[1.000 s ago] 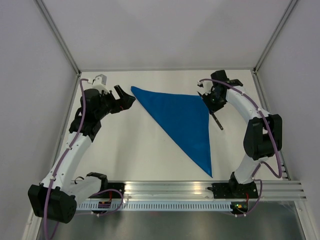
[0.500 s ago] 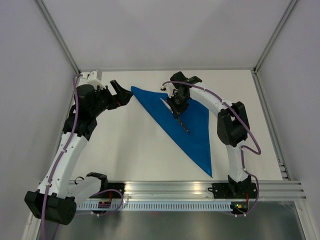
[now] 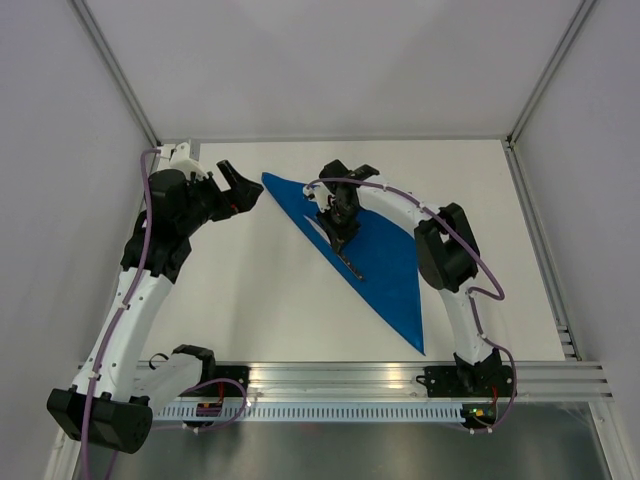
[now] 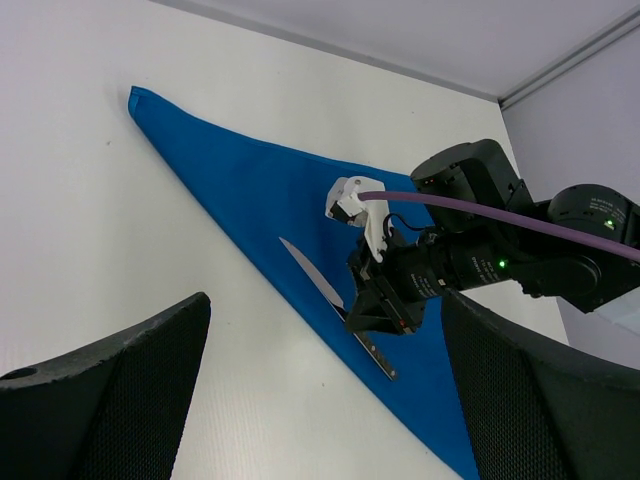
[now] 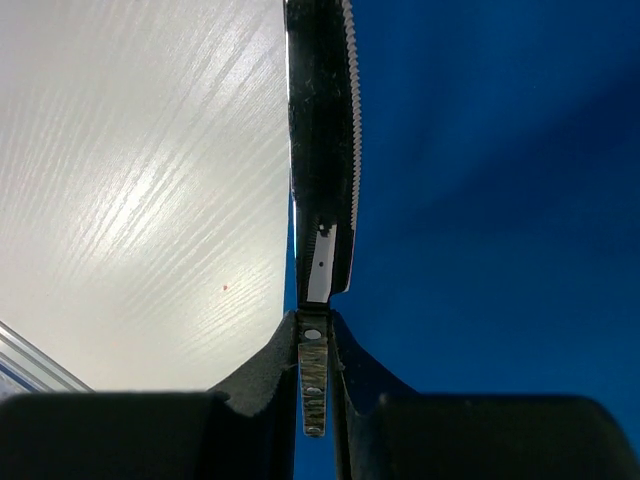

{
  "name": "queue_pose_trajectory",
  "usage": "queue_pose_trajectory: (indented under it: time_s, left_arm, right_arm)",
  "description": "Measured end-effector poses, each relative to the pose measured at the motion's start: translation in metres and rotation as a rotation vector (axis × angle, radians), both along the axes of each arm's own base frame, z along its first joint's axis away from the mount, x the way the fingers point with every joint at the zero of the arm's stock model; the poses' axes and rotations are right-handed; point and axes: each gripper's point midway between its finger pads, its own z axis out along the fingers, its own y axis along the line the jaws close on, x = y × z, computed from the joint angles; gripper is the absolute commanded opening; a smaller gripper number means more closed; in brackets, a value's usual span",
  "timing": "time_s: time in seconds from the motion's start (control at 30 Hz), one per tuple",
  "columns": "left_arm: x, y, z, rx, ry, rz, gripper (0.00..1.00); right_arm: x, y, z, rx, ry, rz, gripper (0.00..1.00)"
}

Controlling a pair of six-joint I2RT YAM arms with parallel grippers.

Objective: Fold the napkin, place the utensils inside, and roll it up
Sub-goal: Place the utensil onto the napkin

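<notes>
**Table** [image 3: 260, 290]: white top with grey walls on three sides. An aluminium rail [image 3: 400, 378] runs along the near edge and carries both arm bases.

**Napkin** [image 3: 392, 275]: bright blue cloth, folded into a triangle and lying flat on the table right of centre. One sharp corner points far-left towards the left gripper and another points to the near rail. The long edge runs diagonally between them.

**Right arm** [image 3: 440, 250]: white and black links arched from its base over the napkin towards the far-left.

**Left arm** [image 3: 140, 290]: raised along the left side of the table, with a purple cable [image 3: 150, 200] looped along it.

**Left gripper** [image 3: 243, 186]: jaws spread fully wide and holding nothing. It hovers near the napkin's far-left corner but apart from it. Its black fingers [image 4: 120, 390] frame the wrist view.

**Right gripper** [image 3: 340, 235]: jaws drawn close together, pinching the table knife by its middle, low over the napkin.

**Table knife** [image 3: 353, 267]: black handle and silver blade [image 4: 308, 268]. It lies parallel to the napkin's long edge and just inside it, with the blade towards the far-left and the handle towards the near-right. Whether it touches the cloth cannot be told.
</notes>
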Motion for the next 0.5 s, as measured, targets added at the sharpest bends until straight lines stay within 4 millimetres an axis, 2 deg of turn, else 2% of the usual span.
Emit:
queue_pose_trajectory:
  time_s: [0.5]
  left_arm:
    - [0.0, 0.001, -0.001, 0.004, 0.003, 0.008, 1.0]
  right_arm:
    - [0.0, 0.002, -0.023, -0.026, 0.039, -0.009, 0.01]
